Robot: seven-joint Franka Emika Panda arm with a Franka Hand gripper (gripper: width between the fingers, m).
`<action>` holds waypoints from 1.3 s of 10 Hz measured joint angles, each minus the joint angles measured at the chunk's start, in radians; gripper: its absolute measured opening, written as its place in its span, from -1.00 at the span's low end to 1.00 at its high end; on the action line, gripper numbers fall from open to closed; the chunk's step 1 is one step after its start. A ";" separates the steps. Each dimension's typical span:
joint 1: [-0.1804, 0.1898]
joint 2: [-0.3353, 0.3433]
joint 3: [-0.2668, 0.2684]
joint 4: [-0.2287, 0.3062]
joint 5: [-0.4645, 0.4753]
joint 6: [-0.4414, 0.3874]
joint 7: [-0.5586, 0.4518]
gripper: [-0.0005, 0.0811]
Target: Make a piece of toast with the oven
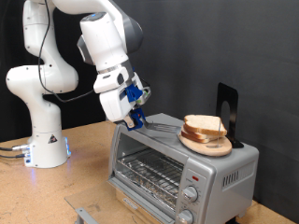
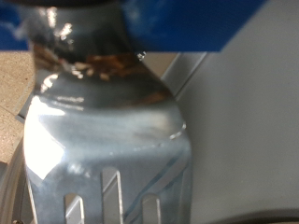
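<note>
The silver-grey oven (image 1: pixel 177 173) stands at the exterior view's lower right, its glass door folded down open and the wire rack visible inside. On its roof a round wooden plate (image 1: pixel 207 144) carries slices of toast (image 1: pixel 204 125), pale with a tan crust. My gripper (image 1: pixel 137 118), with blue fingers, hangs at the oven's top corner on the exterior view's left. In the wrist view a shiny slotted metal part (image 2: pixel 103 140) fills the picture up close, with the grey oven roof (image 2: pixel 248 121) beside it. A spatula's handle is held between the fingers.
A black stand (image 1: pixel 227 106) rises behind the plate on the oven roof. The arm's white base (image 1: pixel 47 140) sits on the wooden table (image 1: pixel 84 182) at the exterior view's left, with cables beside it. Round knobs (image 1: pixel 191 194) line the oven's front panel.
</note>
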 joint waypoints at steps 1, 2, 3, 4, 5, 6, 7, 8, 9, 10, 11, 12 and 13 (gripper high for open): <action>0.000 -0.008 0.000 -0.004 0.004 -0.001 0.000 -0.01; 0.000 -0.016 0.000 -0.006 0.011 -0.008 -0.001 -0.01; 0.000 -0.025 -0.001 -0.006 0.017 -0.014 -0.002 -0.01; 0.000 -0.031 -0.001 -0.006 0.020 -0.016 -0.002 -0.01; 0.000 -0.035 -0.001 -0.006 0.020 -0.016 0.000 -0.01; 0.000 -0.035 -0.001 -0.006 0.020 -0.016 0.003 -0.01; 0.000 -0.035 0.000 -0.006 0.019 -0.016 0.009 -0.01; -0.001 -0.034 0.000 -0.006 0.018 -0.016 0.014 -0.01; -0.002 -0.033 0.001 -0.006 0.017 -0.016 0.017 -0.01; -0.002 -0.030 0.002 -0.004 0.017 -0.014 0.017 -0.01; -0.002 -0.026 0.004 -0.001 0.017 -0.012 0.017 -0.01; -0.002 -0.024 0.005 0.002 0.017 -0.012 0.017 -0.01; -0.002 -0.022 0.008 0.004 0.017 -0.012 0.017 -0.01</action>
